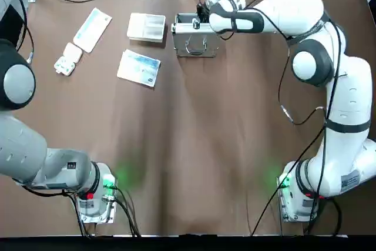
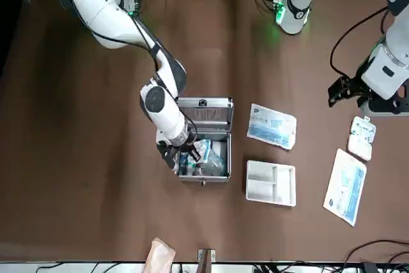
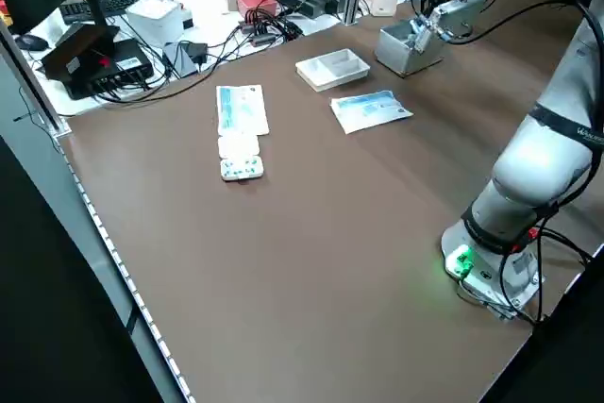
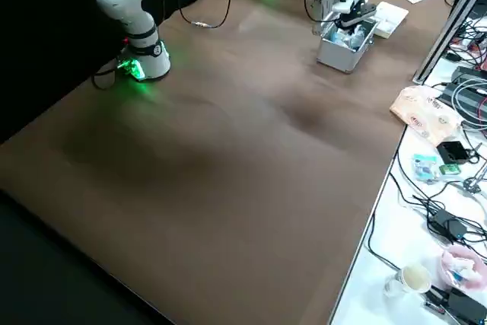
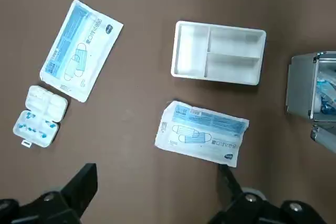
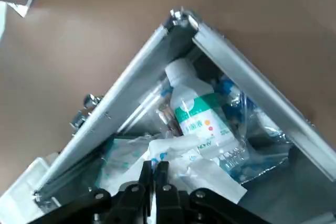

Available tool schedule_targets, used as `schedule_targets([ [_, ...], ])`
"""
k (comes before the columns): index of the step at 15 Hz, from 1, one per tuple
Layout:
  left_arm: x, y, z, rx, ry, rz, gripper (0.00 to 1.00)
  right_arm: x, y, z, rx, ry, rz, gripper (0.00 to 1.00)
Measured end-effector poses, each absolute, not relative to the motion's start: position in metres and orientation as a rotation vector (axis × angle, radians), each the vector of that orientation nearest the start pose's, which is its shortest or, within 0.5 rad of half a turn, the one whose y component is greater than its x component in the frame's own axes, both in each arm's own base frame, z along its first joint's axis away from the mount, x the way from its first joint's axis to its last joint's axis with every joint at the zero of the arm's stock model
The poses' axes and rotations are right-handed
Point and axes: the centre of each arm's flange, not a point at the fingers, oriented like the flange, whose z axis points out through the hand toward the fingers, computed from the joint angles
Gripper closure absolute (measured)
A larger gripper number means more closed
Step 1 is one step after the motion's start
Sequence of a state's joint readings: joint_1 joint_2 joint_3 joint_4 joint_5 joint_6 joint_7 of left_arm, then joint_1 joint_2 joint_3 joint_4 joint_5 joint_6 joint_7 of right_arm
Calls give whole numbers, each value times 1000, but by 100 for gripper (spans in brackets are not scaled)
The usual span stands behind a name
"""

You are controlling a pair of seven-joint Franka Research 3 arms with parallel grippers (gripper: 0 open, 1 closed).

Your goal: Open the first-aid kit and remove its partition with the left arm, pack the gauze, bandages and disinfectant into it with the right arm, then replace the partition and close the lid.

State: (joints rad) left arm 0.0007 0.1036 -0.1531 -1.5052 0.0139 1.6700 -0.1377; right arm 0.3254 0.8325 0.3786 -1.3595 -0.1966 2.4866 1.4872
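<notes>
Disinfectant, white bottle with green label, lies in the open first-aid kit; right claw closed above.

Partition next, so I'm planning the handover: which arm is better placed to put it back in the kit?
Probably left: its open gripper hovers near the partition, while the right gripper is shut inside the first-aid kit.

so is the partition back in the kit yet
No, out: the partition lies on the table beside the open first-aid kit, whose packed contents are uncovered.
</notes>
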Motion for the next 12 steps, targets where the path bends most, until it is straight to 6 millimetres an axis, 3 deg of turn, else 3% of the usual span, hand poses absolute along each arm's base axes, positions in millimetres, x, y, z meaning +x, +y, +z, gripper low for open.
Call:
schedule_targets([
  [3, 590, -84, 605, -3151, 21, -95, 0, 629, 440, 275, -2559, 1092, -88, 89],
  [9, 598, -90, 589, -3154, 37, -71, 0, 631, 438, 278, -2555, 1095, -96, 33],
  [12, 599, -104, 581, -3156, 74, -49, 0, 635, 436, 283, -2546, 1099, -106, 32],
])
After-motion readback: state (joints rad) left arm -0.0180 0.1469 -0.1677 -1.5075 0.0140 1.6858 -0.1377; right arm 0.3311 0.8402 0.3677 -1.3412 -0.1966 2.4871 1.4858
